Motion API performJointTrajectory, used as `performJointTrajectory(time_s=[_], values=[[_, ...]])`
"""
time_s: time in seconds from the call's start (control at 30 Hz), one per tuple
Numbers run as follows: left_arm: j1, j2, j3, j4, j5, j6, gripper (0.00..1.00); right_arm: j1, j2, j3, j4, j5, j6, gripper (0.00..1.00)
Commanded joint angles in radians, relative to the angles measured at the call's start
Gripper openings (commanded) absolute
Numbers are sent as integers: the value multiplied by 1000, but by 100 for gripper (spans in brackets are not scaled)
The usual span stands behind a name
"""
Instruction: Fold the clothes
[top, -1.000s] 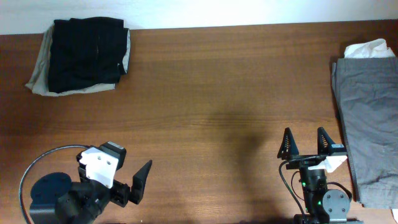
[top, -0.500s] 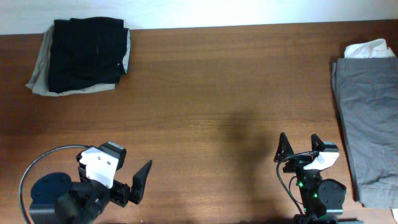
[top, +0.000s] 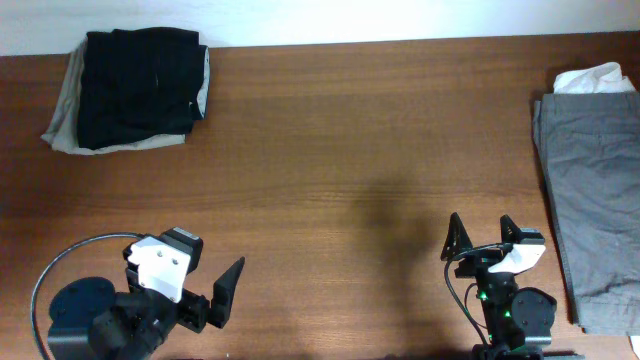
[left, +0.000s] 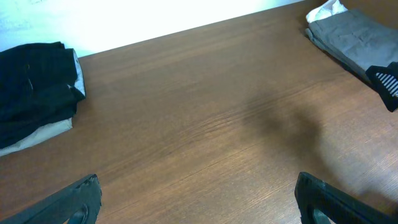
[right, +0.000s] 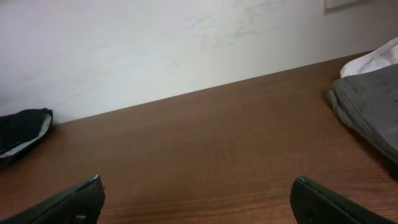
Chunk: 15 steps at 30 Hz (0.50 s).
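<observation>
The black clothes (top: 135, 88) lie in a squarish bundle on a beige garment (top: 60, 130) at the far left corner of the table (top: 350, 130). The left gripper (left: 198, 198) is nearer, and the bundle is far ahead of it, a bit left. It and the right gripper (top: 483, 240) are raised above the table at the near edge, wide open and holding nothing.
</observation>
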Motion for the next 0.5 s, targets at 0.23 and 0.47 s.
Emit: performJointTrajectory(time_s=[0.23, 0.47], values=[[-3, -6, -3, -14, 33, -32, 99, 6, -11, -5, -6, 8, -10, 99], [-41, -127, -250, 299, -26, -166, 99, 6, -11, -5, -6, 8, -10, 99]])
